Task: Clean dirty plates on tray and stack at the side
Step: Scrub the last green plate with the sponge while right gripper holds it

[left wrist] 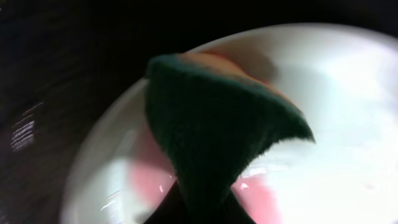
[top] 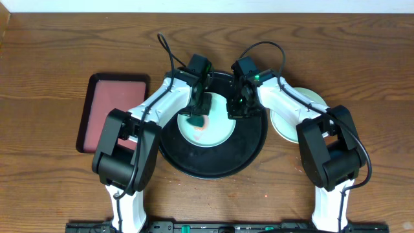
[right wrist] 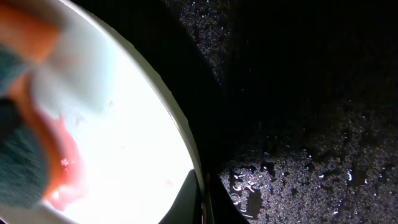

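Note:
A light mint-blue plate [top: 220, 133] lies on the black tray [top: 213, 167]. My left gripper [top: 197, 115] is shut on a green and orange sponge [top: 196, 122] and presses it on the plate. In the left wrist view the gripper [left wrist: 199, 214] holds the sponge [left wrist: 217, 124] over pink-red smears on the plate [left wrist: 348, 93]. My right gripper [top: 236, 110] is shut on the plate's right rim. In the right wrist view the gripper [right wrist: 200, 202] clamps the rim of the plate [right wrist: 137, 137], with the sponge [right wrist: 18, 155] at the left and the wet tray [right wrist: 298, 124] beside it.
Two more plates [top: 284, 126] lie stacked on the table right of the black tray, partly under my right arm. A dark-red rectangular tray [top: 107, 110] lies at the left. The table is brown wood.

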Tool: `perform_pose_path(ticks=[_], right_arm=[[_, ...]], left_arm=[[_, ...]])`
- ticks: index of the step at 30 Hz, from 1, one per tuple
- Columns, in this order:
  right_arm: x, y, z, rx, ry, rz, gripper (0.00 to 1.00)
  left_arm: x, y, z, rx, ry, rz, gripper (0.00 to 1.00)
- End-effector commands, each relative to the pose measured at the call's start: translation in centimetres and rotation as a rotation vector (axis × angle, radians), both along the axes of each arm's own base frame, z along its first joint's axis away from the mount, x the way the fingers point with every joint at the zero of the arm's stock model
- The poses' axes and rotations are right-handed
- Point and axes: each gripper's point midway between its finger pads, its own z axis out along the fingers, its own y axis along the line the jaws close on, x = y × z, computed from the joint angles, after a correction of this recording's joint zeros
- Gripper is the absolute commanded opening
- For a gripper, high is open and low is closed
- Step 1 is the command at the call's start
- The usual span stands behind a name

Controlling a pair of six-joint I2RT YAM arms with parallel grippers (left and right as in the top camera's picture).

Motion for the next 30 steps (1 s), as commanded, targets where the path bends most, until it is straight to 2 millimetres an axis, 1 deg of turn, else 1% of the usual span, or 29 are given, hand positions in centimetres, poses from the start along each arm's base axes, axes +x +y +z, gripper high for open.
perform_pose_path(ticks=[1, 3, 6, 7, 9, 12, 14, 15, 20, 22, 24, 26, 27, 28, 30], right_arm=[[-0.5, -0.2, -1.1, -0.011, 0.034, -0.01, 0.01], [-0.5, -0.2, -1.1, -0.011, 0.034, -0.01, 0.01], [-0.5, -0.2, -1.1, -0.01, 0.034, -0.01, 0.01], [-0.5, -0.2, -1.1, -0.01, 0.034, -0.01, 0.01], [-0.5, -0.2, -1.1, -0.01, 0.034, -0.01, 0.01], [-0.5, -0.2, -1.1, -0.01, 0.034, -0.01, 0.01], [-0.5, -0.1, -1.1, -0.01, 0.034, -0.009, 0.01], [-0.5, -0.2, -1.1, -0.01, 0.034, -0.01, 0.01], [-0.5, -0.2, -1.1, -0.01, 0.034, -0.01, 0.01], [-0.5, -0.2, -1.1, -0.01, 0.034, -0.01, 0.01], [-0.5, -0.2, -1.1, -0.01, 0.034, -0.01, 0.01], [-0.5, -0.2, -1.1, -0.01, 0.034, -0.01, 0.01], [-0.5, -0.2, -1.1, -0.01, 0.034, -0.01, 0.01], [-0.5, -0.2, -1.1, -0.01, 0.034, -0.01, 0.01], [-0.5, -0.2, -1.1, -0.011, 0.034, -0.01, 0.01]], left_arm=[[0.4, 5.9, 0.7, 0.29, -0.067, 0.184, 0.07], [-0.5, 6.1, 0.5, 0.294, -0.026, 0.189, 0.07], [-2.8, 4.8, 0.1, 0.231, 0.082, 0.156, 0.08], [-3.4, 4.1, 0.0, 0.198, 0.115, 0.137, 0.08], [-4.7, 2.1, 0.0, 0.105, 0.179, 0.058, 0.07], [-6.0, -1.0, 0.3, -0.052, 0.235, -0.062, 0.07], [-6.2, -2.7, 0.7, -0.139, 0.239, -0.124, 0.07], [-6.0, -3.4, 0.9, -0.18, 0.23, -0.142, 0.07], [-4.1, -4.4, 1.0, -0.215, 0.148, -0.153, 0.07], [-3.1, -4.5, 1.0, -0.208, 0.101, -0.155, 0.08], [-1.7, -3.8, 0.9, -0.159, 0.042, -0.138, 0.07], [-0.1, -1.9, 0.6, -0.044, -0.026, -0.07, 0.07], [0.7, -0.3, 0.5, 0.04, -0.062, -0.005, 0.08], [1.1, 0.8, 0.6, 0.099, -0.086, 0.039, 0.08], [1.7, 2.3, 0.9, 0.178, -0.118, 0.094, 0.07]])
